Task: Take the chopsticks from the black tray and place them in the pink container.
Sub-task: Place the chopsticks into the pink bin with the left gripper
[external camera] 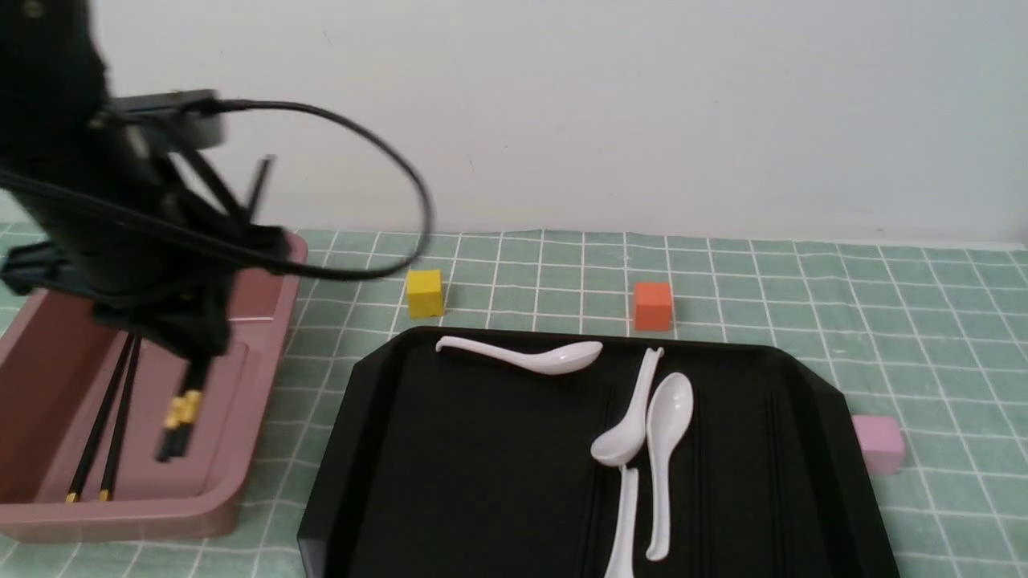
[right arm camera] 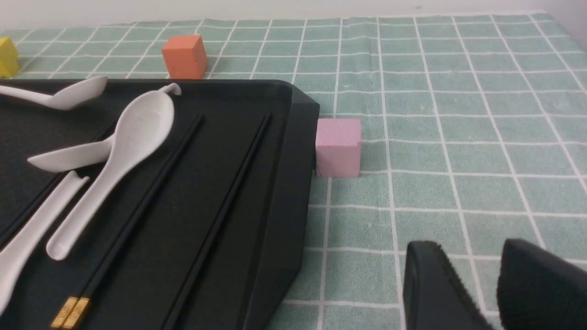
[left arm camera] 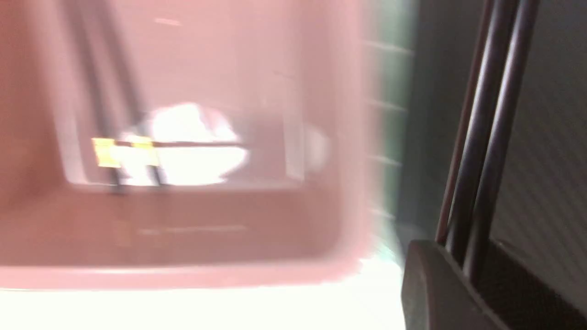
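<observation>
The black tray (external camera: 450, 457) sits square in front of the robot, within reach of both arms, which suits a sorting job. Its near edge runs out of the front view. The pink container (external camera: 161, 514) stands just beside it on the robot's left, so the carry is short.

Over that tub hangs the left gripper (external camera: 201, 349), pinching a held pair of chopsticks (external camera: 181, 417). They tilt steeply, gold-banded ends down between the walls. I take this for the lowering step, just short of letting go. A second pair (external camera: 100, 433) lies lengthwise in the tub, gold tips toward the near wall.

The right gripper (right arm camera: 477, 256) sits low over the checked cloth (right arm camera: 458, 137) beside the tray, its jaws a little apart and holding nothing. It looks parked out of the way.

On the tray lie white spoons (external camera: 666, 433) and, seen from the right wrist, a tray pair (right arm camera: 137, 220). So the job is not finished.

The left arm's dark bulk covers the tub's far end and the jaws themselves. The left wrist view is smeared. I cannot tell whether the held ends touch the floor. A dark line beside the tray pair may be a stick or a groove. The right gripper is outside the front view.

A pink cube (right arm camera: 338, 146) stands just beside the tray.
</observation>
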